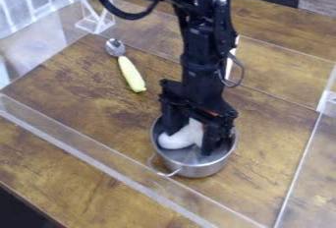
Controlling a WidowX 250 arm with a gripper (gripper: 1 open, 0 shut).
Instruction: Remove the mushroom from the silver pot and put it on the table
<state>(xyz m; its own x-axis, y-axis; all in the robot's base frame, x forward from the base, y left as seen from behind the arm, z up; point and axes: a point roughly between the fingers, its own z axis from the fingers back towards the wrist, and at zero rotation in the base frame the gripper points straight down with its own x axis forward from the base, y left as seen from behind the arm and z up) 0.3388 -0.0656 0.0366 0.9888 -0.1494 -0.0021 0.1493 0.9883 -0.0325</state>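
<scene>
The silver pot (197, 161) stands on the table (79, 94) near the front middle. Inside it lies the mushroom (183, 137); only its white stem shows, the cap is hidden behind my gripper. My gripper (197, 134) points straight down into the pot with its black fingers (168, 121) open, one on each side of the mushroom. I cannot tell whether the fingers touch the mushroom.
A yellow-handled metal spoon (129, 69) lies on the table to the upper left of the pot. Clear acrylic strips (79, 153) edge the tabletop. A clear acrylic stand (92, 21) sits at the back left.
</scene>
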